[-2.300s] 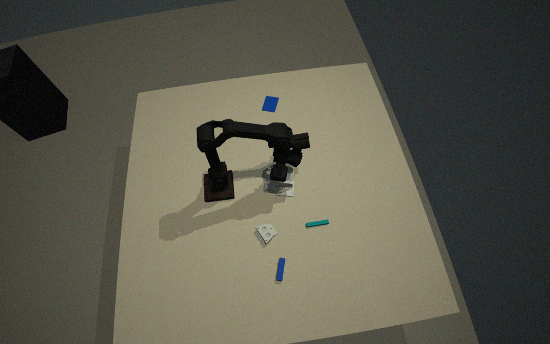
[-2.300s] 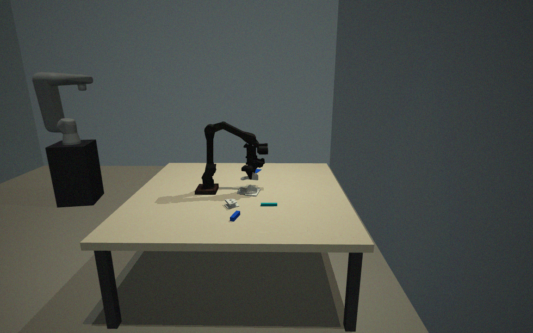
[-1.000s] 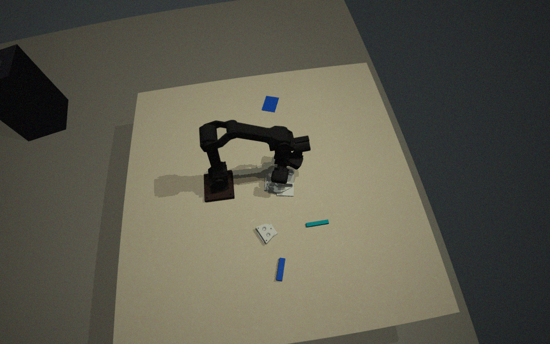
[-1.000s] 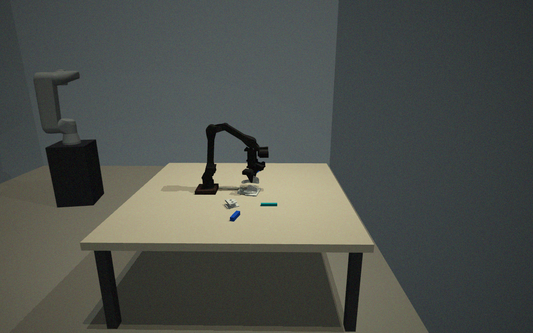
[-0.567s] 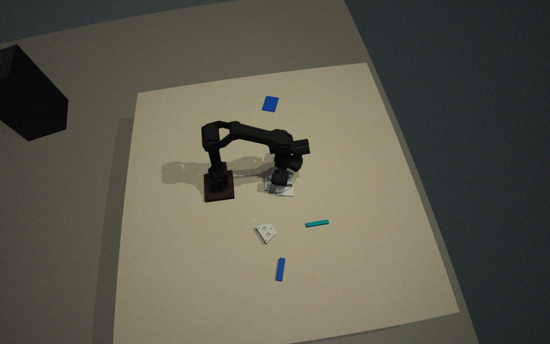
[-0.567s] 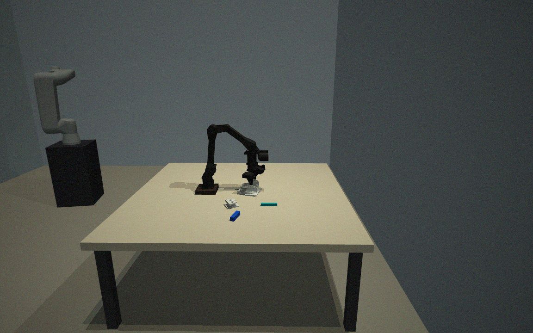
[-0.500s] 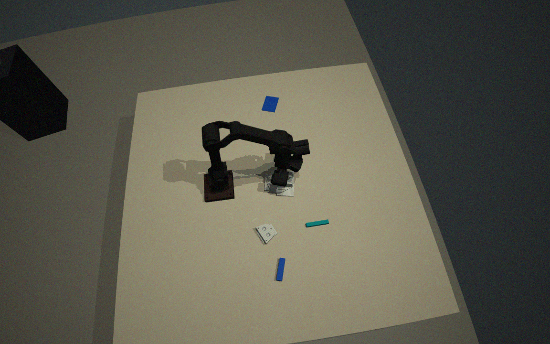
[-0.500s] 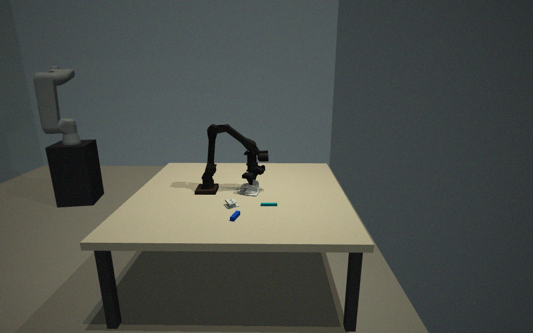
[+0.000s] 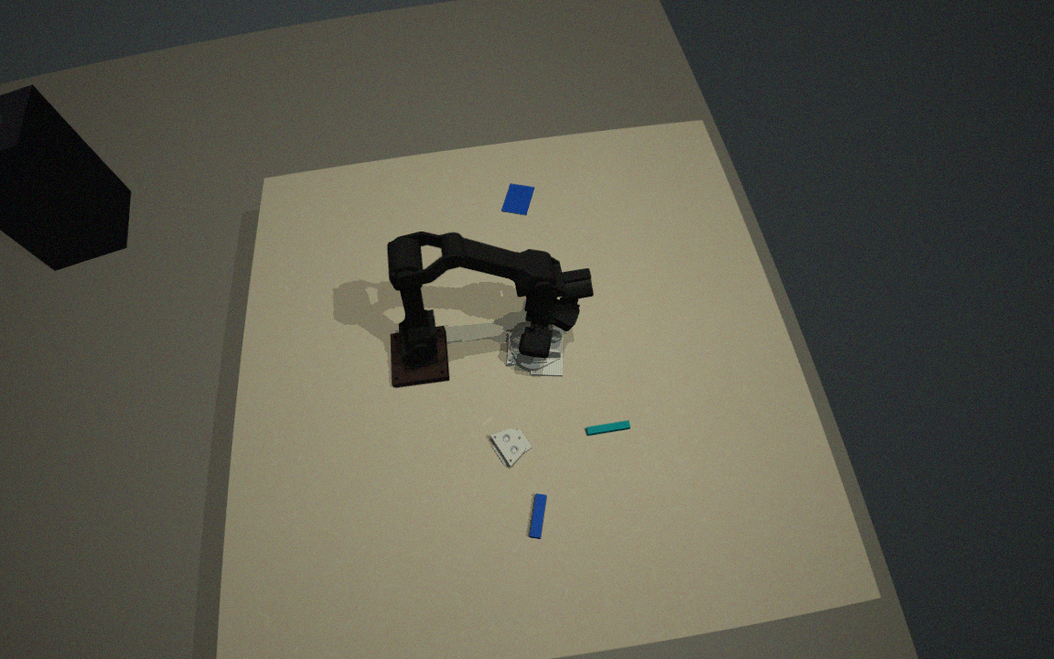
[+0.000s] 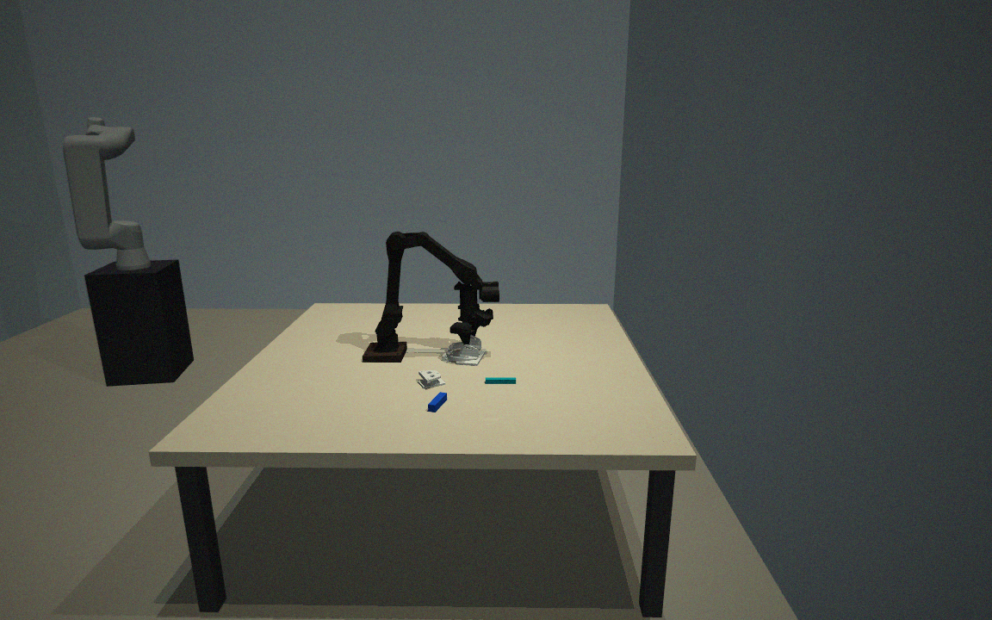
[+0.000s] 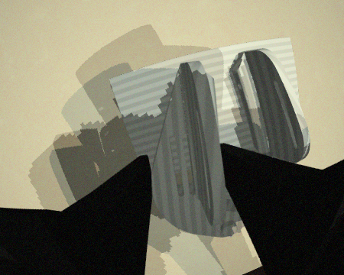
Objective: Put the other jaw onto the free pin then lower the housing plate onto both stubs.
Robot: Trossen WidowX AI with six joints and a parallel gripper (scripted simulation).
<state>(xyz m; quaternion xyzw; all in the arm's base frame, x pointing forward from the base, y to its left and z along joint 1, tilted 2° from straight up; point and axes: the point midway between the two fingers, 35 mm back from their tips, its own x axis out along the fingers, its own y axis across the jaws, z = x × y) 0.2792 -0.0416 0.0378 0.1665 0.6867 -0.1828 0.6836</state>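
Note:
My gripper (image 9: pixel 534 349) (image 10: pixel 468 341) (image 11: pixel 183 158) is shut on a grey, partly see-through jaw (image 11: pixel 202 172), which stands on edge between the fingertips. It is low over the striped base plate (image 9: pixel 548 369) (image 10: pixel 472 361) (image 11: pixel 135 93). The other jaw (image 11: pixel 271 107) lies over the right part of that plate in the wrist view, beside the held one. The pins and whether the teeth mesh are hidden. The white housing plate (image 9: pixel 510 447) (image 10: pixel 430 375) with two round holes lies apart, nearer the front, and looks tilted in the exterior view.
A teal bar (image 9: pixel 607 427) (image 10: pixel 500 380) and a blue bar (image 9: pixel 537 516) (image 10: pixel 437 401) lie toward the front. A blue square (image 9: pixel 518 199) lies behind the arm. The arm's base (image 9: pixel 420 379) (image 10: pixel 385 355) is left of the base plate. A black pedestal (image 9: pixel 39 180) (image 10: pixel 137 324) stands off the table.

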